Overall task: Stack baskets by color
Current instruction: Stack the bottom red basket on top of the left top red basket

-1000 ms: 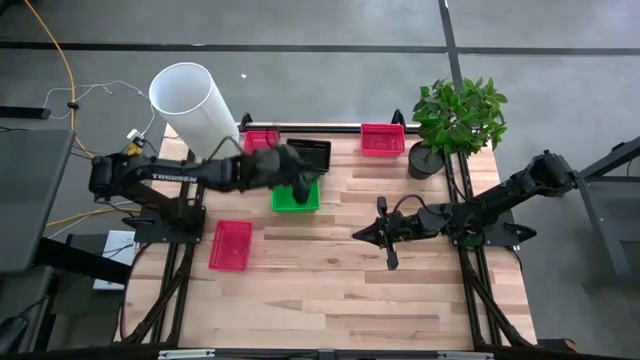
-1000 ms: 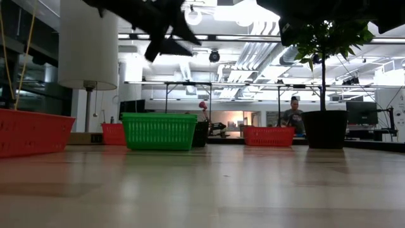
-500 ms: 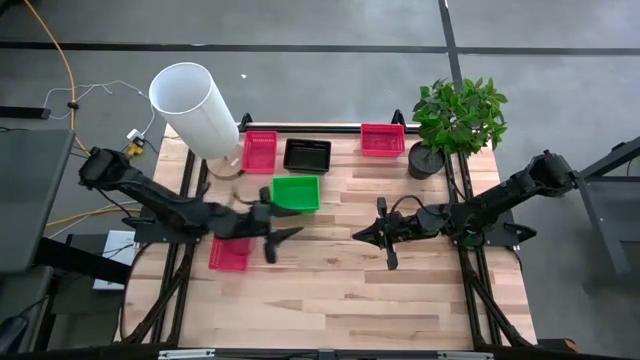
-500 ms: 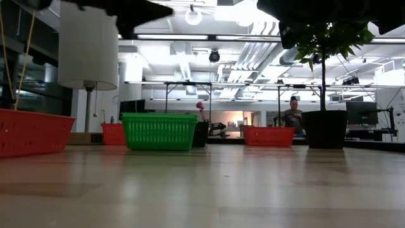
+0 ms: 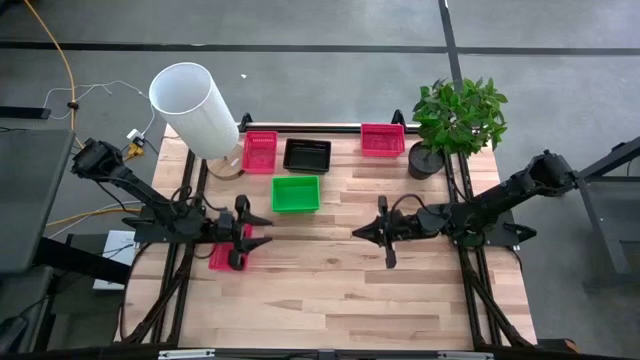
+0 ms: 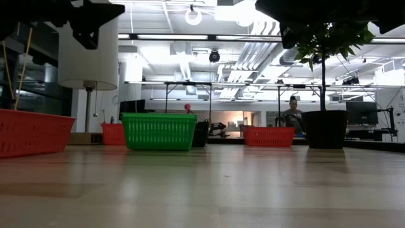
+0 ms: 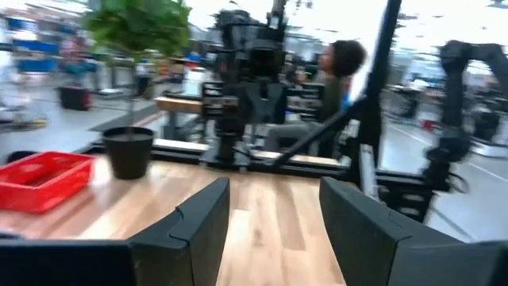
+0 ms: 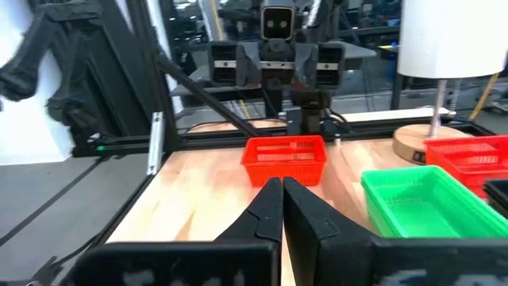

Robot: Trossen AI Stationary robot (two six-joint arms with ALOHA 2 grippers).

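While most of the near half of the table (image 5: 340, 300) lies bare, the baskets keep to the far half and the left side. A pink basket (image 5: 260, 152), a black basket (image 5: 307, 155) and a second pink basket (image 5: 383, 139) line the far edge, with the green basket (image 5: 296, 194) just in front of the black one. A third pink basket (image 5: 228, 250) sits near the left edge. A white cylinder (image 5: 193, 108) stands at the far left corner, a potted plant (image 5: 455, 120) at the far right. Beyond the table is an open workshop room where a person (image 6: 293, 114) sits.

Above the third pink basket hangs the left gripper (image 5: 243, 232), fingers spread and empty. Reaching toward the table's middle is the right gripper (image 5: 380, 232), fingers pressed together on nothing.
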